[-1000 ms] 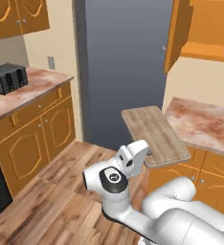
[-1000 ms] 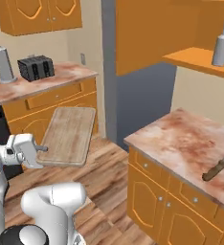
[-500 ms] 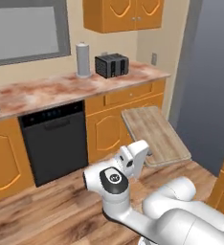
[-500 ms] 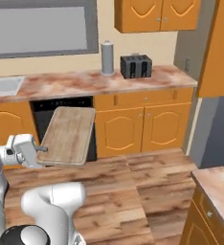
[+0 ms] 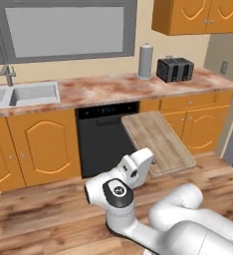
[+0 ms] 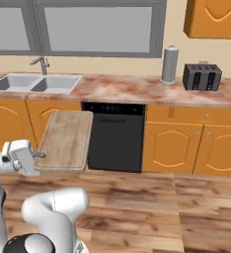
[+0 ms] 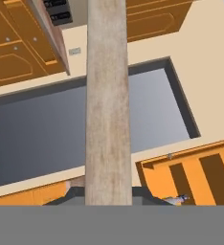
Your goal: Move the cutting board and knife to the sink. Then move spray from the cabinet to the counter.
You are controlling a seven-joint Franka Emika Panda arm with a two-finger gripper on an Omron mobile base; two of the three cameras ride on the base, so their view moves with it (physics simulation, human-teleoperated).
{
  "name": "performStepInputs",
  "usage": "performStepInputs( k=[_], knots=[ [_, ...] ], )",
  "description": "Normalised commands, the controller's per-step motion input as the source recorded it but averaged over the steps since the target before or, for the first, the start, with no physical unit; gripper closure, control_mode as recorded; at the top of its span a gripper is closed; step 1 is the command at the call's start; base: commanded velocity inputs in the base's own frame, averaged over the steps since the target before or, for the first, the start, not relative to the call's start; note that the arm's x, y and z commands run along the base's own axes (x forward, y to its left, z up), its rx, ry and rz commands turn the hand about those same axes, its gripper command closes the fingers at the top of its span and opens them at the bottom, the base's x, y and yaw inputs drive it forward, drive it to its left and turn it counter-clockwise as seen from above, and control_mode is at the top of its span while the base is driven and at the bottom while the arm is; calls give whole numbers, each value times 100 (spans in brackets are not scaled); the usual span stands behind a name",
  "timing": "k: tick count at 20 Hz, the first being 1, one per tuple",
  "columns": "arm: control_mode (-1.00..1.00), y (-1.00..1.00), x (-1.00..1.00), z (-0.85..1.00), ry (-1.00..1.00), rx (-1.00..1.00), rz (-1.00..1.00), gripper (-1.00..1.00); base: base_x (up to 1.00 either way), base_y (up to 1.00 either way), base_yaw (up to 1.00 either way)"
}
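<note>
Far left in the left base view, the sink (image 5: pixel 24 93) is set into the counter (image 5: pixel 108 88), faucet (image 5: pixel 8 74) behind it. The black dishwasher (image 5: pixel 104 137) stands below the worktop. My gripper (image 5: pixel 151 160) is clamped on the near edge of the cutting board (image 5: pixel 157 141), held flat in the air before the dishwasher, well apart from the sink. Further right on the counter stand a paper towel roll (image 5: pixel 145 61) and a toaster (image 5: pixel 174 69).
</note>
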Motion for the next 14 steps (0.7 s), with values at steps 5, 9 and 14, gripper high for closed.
performStepInputs(
  k=[5, 9, 14],
  knots=[
    [100, 0, 0, 0, 0, 0, 0, 100, 51, 37, 15],
    [100, 0, 0, 0, 0, 0, 0, 100, 54, 41, 13],
    [100, 0, 0, 0, 0, 0, 0, 100, 58, 44, 12]
  ],
)
